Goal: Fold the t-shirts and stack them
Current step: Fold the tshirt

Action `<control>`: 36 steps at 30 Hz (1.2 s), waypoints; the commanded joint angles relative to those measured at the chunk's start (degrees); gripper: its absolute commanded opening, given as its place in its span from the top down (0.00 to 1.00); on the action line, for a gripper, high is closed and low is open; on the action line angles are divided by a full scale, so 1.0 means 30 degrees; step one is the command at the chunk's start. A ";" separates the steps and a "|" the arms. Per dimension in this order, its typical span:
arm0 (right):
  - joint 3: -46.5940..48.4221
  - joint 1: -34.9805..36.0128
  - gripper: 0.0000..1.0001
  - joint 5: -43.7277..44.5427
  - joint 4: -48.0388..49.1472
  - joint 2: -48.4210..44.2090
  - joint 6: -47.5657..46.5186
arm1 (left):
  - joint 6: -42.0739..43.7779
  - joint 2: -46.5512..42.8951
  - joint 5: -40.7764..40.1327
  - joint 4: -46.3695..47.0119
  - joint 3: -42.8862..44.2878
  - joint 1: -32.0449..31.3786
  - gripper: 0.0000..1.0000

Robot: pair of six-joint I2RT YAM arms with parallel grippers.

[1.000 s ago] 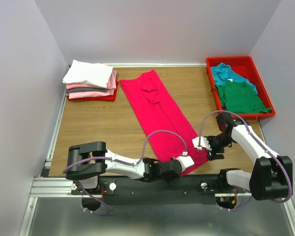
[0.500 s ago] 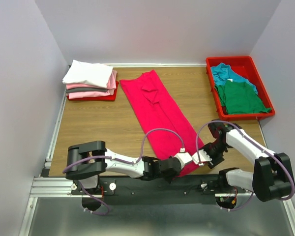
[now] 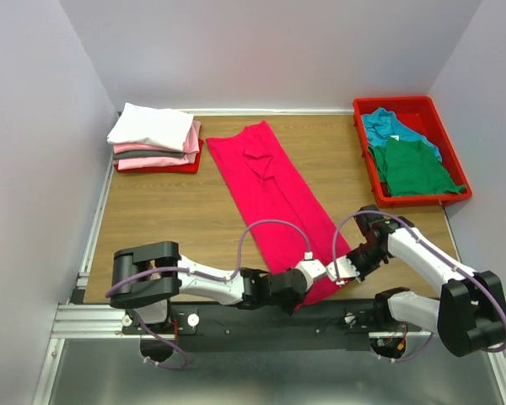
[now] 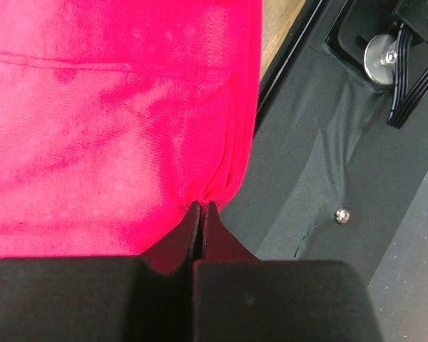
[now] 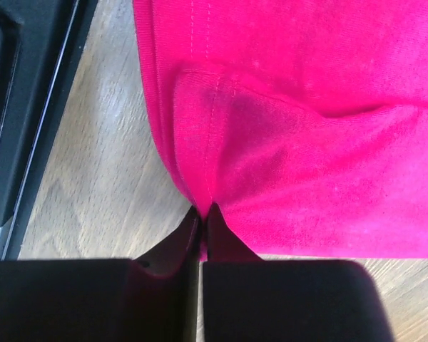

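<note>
The crimson-pink t-shirt (image 3: 270,190) lies on the bench (image 3: 169,219) as a long narrow strip, running slantwise from the middle of the far edge down to the near edge, right of centre. Both arms meet at its near end. The left jaws are pressed together on the hem (image 4: 207,189) where the cloth reaches the near edge of the bench, and the fabric puckers into their tips. The right jaws, just beside them on the strip's right-hand side, are likewise closed on a pinch of the shirt's edge (image 5: 200,185), with folds gathering into the tips and bare wood showing to the side. In the far left corner a stack of folded t-shirts (image 3: 156,135), white on top with pink and grey below, sits on a red tray (image 3: 164,168). In the far right corner a second red tray (image 3: 422,105) holds a teal t-shirt (image 3: 386,126) and a green t-shirt (image 3: 417,169), both loosely crumpled.
</note>
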 commanded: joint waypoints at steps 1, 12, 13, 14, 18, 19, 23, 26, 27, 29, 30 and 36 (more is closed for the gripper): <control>-0.0882 0.0060 0.95 0.0332 0.2146 0.0234 0.1150 | -0.0547 -0.0905 0.0633 0.0794 -0.0734 0.0324 1.00; 0.6581 0.0089 1.00 -0.4205 -0.1200 0.1953 0.5393 | -0.0256 -0.5499 0.1424 0.0620 -0.1875 0.3513 1.00; 0.7144 0.0089 1.00 -0.4442 -0.1023 0.2453 0.5807 | -0.0139 -0.5855 0.1541 0.0619 -0.1993 0.3953 1.00; 0.7845 0.0089 1.00 -0.4618 -0.0847 0.2980 0.6247 | 0.0095 -0.6236 0.1833 0.0648 -0.2052 0.4972 1.00; 1.1677 0.0117 1.00 -0.5615 0.1289 0.6576 0.9057 | 0.0652 -0.7439 0.2713 0.0590 -0.2229 0.7936 1.00; 1.2328 0.0147 1.00 -0.5761 0.1641 0.7198 1.0108 | 0.0799 -0.7615 0.3352 0.0416 -0.2171 0.8638 1.00; 1.5748 0.0527 0.99 -0.5588 0.3166 1.0626 1.2488 | 0.1677 -0.7267 0.4322 0.0181 -0.1527 1.1657 1.00; 1.7784 0.0879 1.00 -0.5295 0.3812 1.3146 1.3749 | 0.2497 -0.6330 0.4794 0.0092 -0.0678 1.3912 1.00; 1.9002 0.0996 0.99 -0.5004 0.4045 1.3819 1.4041 | 0.2731 -0.5979 0.4997 0.0150 -0.0270 1.4382 1.00; 2.0414 0.1289 0.99 -0.4535 0.4193 1.5571 1.4832 | 0.3317 -0.4925 0.5669 0.0383 0.0084 1.5760 1.00; 2.1668 0.1406 1.00 -0.4097 0.4339 1.6105 1.5154 | 0.3581 -0.4515 0.5963 0.0414 0.0521 1.6112 1.00; 2.5046 0.1582 1.00 -0.3302 0.4721 1.9096 1.7060 | 0.4754 -0.1525 0.7021 0.0005 0.2076 1.7784 1.00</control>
